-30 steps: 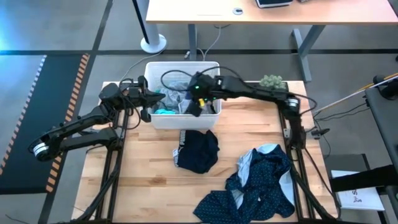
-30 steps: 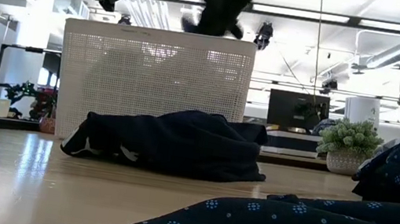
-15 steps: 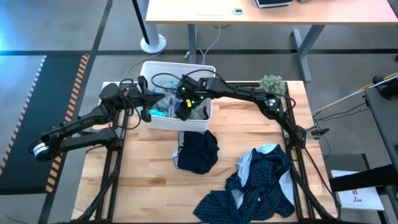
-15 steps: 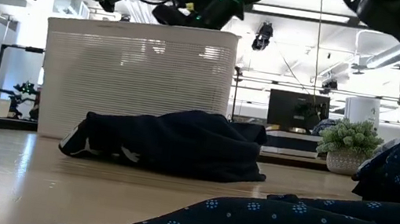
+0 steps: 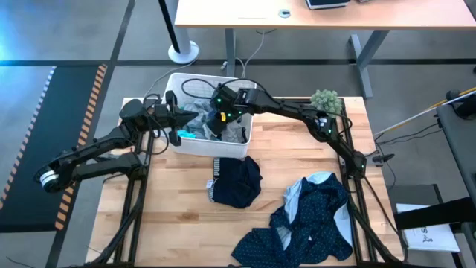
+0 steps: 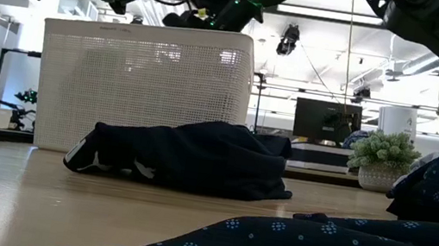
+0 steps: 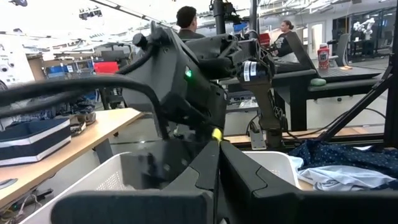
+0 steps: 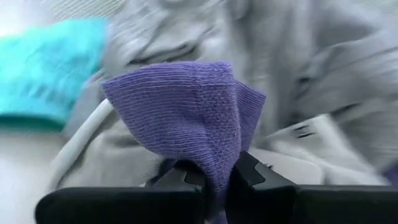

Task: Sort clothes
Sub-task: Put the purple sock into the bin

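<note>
A white ribbed basket point(image 5: 232, 147) stands at the table's far middle. Inside it lie grey clothes point(image 8: 311, 81) and a teal one point(image 8: 43, 68). My right gripper point(image 5: 216, 125) reaches down into the basket, shut on a small purple knit cloth point(image 8: 186, 112). My left gripper point(image 5: 177, 119) is shut and hovers level above the basket's left rim, empty. A black garment with white stripes point(image 5: 235, 181) lies on the table before the basket. A navy dotted garment point(image 5: 312, 223) lies heaped on a light blue one point(image 5: 296, 195) at the near right. My right gripper pinches a bunched fold of the purple cloth point(image 8: 214, 163) between its two fingers. The fingers slant down into the basket from the table's right. The cloth bulges out past the fingertips, over the grey clothes; whether it rests on them I cannot tell.
A small green plant in a pot point(image 5: 326, 99) stands at the far right corner. Bare wood point(image 5: 171, 216) shows at the near left. A desk point(image 5: 327, 15) stands beyond the far edge. People show in the room behind, in the left wrist view.
My right gripper has gone down and toward the table's left, into the basket, rolling as it went. The basket has slid toward the table's left edge. My left gripper has kept still.
</note>
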`<state>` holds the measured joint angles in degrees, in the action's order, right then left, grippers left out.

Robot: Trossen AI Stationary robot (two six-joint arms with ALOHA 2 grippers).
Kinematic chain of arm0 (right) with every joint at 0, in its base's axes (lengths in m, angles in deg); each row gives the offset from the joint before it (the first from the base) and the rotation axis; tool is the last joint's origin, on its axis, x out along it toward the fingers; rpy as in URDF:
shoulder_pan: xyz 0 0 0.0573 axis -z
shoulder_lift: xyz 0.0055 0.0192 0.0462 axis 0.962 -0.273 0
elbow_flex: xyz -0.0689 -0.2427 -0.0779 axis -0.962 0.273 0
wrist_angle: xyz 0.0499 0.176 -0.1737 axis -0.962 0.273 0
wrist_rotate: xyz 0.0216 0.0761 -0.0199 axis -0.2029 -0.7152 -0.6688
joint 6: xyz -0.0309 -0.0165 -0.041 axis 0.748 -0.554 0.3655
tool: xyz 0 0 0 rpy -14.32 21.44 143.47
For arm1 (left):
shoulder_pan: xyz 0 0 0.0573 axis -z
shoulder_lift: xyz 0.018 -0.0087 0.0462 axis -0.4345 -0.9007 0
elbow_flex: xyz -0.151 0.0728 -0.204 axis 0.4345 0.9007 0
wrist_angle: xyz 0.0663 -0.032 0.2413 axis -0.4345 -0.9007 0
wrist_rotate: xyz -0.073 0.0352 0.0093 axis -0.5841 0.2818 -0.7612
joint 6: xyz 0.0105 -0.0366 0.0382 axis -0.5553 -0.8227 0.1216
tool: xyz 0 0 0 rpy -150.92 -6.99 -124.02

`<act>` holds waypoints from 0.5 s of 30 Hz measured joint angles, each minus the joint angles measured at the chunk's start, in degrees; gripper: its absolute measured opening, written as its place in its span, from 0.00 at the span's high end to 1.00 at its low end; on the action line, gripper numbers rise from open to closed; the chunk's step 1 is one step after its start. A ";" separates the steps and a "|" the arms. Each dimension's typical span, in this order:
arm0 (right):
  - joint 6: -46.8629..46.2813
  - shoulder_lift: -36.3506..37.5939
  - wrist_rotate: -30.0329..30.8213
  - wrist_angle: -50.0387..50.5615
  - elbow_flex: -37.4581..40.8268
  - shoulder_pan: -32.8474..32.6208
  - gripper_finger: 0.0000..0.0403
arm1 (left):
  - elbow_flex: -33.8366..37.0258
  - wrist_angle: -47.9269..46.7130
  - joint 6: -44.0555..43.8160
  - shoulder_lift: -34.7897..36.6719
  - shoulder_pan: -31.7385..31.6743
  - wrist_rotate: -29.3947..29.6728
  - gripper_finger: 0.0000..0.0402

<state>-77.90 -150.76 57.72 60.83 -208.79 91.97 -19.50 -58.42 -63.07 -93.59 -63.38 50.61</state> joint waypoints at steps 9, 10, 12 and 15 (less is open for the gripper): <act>-3.08 -3.00 3.40 0.04 -0.05 -0.28 0.98 | 0.00 0.35 -0.07 0.25 0.00 -0.02 1.00; -3.31 -3.38 3.42 0.01 -0.09 -0.30 0.98 | 0.00 0.73 -0.39 0.36 0.00 -0.02 1.00; -3.73 -4.39 3.39 -0.19 -0.15 -0.51 0.98 | 0.00 1.11 -0.70 0.73 0.00 -0.02 1.00; -4.81 -5.73 3.31 -0.45 -0.15 -0.65 0.98 | 0.00 1.13 -0.96 1.40 0.02 -0.04 1.00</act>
<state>-82.71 -156.49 61.03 60.39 -208.94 91.32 -19.50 -57.29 -64.03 -92.20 -63.36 50.57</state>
